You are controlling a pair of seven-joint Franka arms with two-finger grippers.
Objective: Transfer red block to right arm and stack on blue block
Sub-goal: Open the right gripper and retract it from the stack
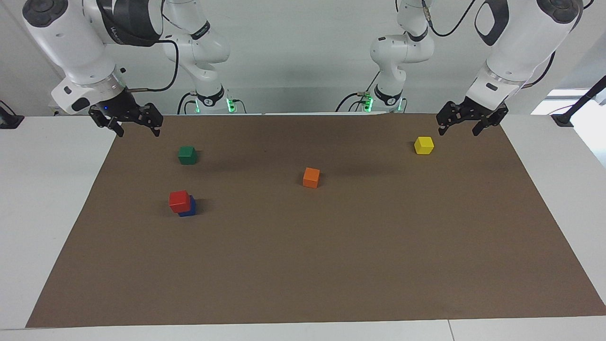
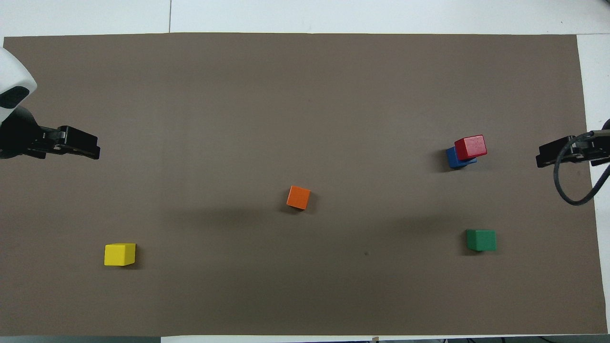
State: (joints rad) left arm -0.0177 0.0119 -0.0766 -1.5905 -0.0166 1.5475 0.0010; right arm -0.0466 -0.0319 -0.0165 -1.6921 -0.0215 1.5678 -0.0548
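The red block (image 1: pixel 179 201) (image 2: pixel 470 146) rests on top of the blue block (image 1: pixel 188 207) (image 2: pixel 456 158), set a little askew, toward the right arm's end of the brown mat. My right gripper (image 1: pixel 137 131) (image 2: pixel 543 159) hangs open and empty in the air over the mat's edge at its own end, well apart from the stack. Over the other end of the mat my left gripper (image 1: pixel 458 130) (image 2: pixel 93 151) also stands open and empty, well to one side of the yellow block.
A green block (image 1: pixel 187 155) (image 2: pixel 481 239) lies nearer to the robots than the stack. An orange block (image 1: pixel 311 177) (image 2: pixel 299 197) sits mid-mat. A yellow block (image 1: pixel 423 145) (image 2: pixel 119 254) lies toward the left arm's end. The brown mat (image 1: pixel 303 265) covers most of the white table.
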